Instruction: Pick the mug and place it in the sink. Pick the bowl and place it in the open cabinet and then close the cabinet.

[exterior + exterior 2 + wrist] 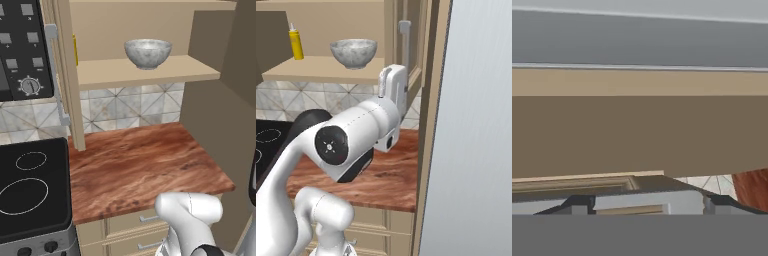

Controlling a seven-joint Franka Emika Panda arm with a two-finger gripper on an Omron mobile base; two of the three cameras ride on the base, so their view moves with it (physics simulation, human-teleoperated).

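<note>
The mottled grey-white bowl [148, 52] [354, 53] stands upright on the plain inner shelf [150, 71] of the beige cabinet, both of whose doors stand open. In the right base view my hand is raised next to the right door [415, 47], just below its silver bar handle [404, 29]; the fingers are hidden there. In the hand view my gripper [646, 204] is open, its dark fingertips [578, 203] far apart, with a pale grey bar lying across the gap and the brown side panel beside the cabinet filling the middle of the view. The mug and the sink are out of view.
A yellow bottle [295, 43] stands at the shelf's left end. Below lies a wooden counter [145, 165] with beige drawers [135, 225] under it and a black cooktop [30, 190] to the left. A tall grey panel [481, 150] walls off the right side.
</note>
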